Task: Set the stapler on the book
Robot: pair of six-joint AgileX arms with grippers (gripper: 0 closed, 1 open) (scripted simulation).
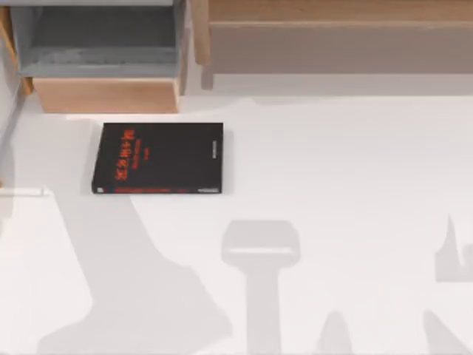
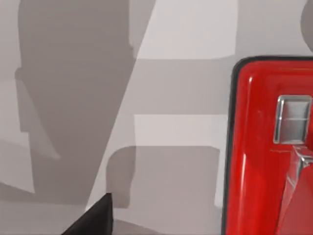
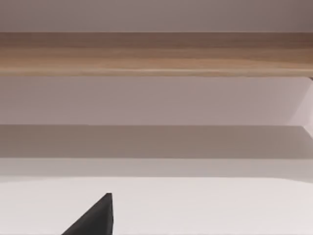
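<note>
The book [image 1: 158,157] lies flat on the white table, left of centre and toward the back. It is black with red lettering on its cover. The stapler [image 2: 269,147] is bright red with a dark rim and a small metal plate. It lies on the table close under the left wrist camera, cut off by the picture's edge. A dark part of my left gripper [image 2: 98,218] shows beside the stapler, apart from it. A dark part of my right gripper [image 3: 98,218] hangs over bare table.
A wooden box with a grey inside [image 1: 103,66] stands right behind the book. A long wooden ledge [image 1: 332,37] runs along the back right, and this ledge [image 3: 156,54] faces the right wrist camera. Arm shadows fall across the table's front.
</note>
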